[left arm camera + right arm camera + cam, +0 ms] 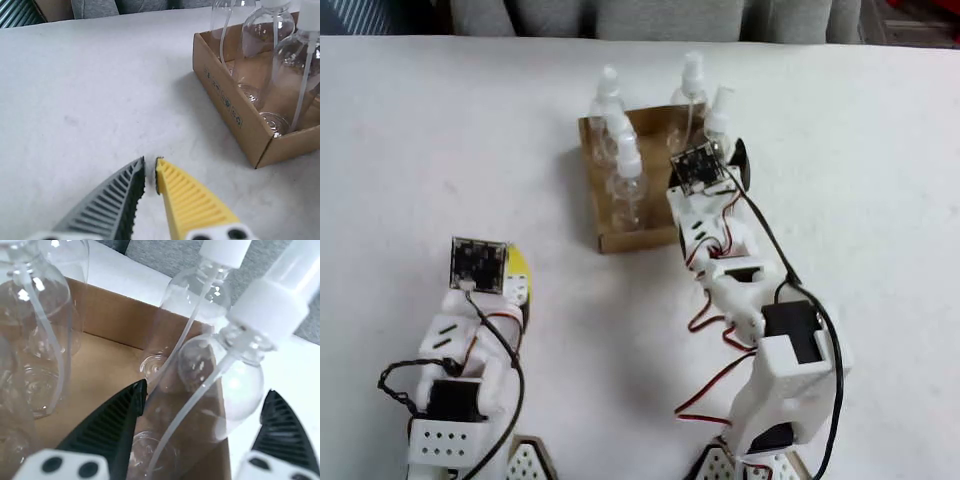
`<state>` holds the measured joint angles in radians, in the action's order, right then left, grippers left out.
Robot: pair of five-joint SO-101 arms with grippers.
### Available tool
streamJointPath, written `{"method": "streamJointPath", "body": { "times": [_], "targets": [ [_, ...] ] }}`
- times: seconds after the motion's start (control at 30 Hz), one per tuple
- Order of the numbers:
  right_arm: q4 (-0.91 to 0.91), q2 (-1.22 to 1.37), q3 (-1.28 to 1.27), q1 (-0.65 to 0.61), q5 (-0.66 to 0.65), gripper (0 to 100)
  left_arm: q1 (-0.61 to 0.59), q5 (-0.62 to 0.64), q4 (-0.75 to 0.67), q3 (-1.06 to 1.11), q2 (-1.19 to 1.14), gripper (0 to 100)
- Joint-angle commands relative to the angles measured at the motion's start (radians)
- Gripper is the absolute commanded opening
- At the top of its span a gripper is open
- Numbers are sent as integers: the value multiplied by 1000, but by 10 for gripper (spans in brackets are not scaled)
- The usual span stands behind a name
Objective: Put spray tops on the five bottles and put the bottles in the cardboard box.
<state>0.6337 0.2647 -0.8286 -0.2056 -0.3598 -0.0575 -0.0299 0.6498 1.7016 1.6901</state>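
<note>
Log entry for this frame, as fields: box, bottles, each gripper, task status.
cardboard box: open-topped, on the white table
bottles: five clear ones, each with a white spray top, upright at the box
fifth bottle: at the box's right wall, between the right gripper's fingers
right gripper: open, straddling the fifth bottle
left gripper: shut, empty, over bare table left of the box
status: all tops on; cannot tell whether the fifth bottle stands fully inside
</note>
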Motion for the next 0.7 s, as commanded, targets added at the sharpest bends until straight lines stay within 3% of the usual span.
{"method": "streamJointPath", "body": {
  "times": [0.0,0.3,0.47,0.67],
  "targets": [
    [21,-15,5,4,-9,310,-10,-9,-35,-3,5,61],
    [35,-15,-28,5,-9,310,-10,-9,-35,-3,5,61],
    [232,-5,-106,5,-9,309,-10,-9,-35,-3,5,61],
    [239,-5,-124,7,0,309,-10,-9,-35,-3,5,61]
  ]
}}
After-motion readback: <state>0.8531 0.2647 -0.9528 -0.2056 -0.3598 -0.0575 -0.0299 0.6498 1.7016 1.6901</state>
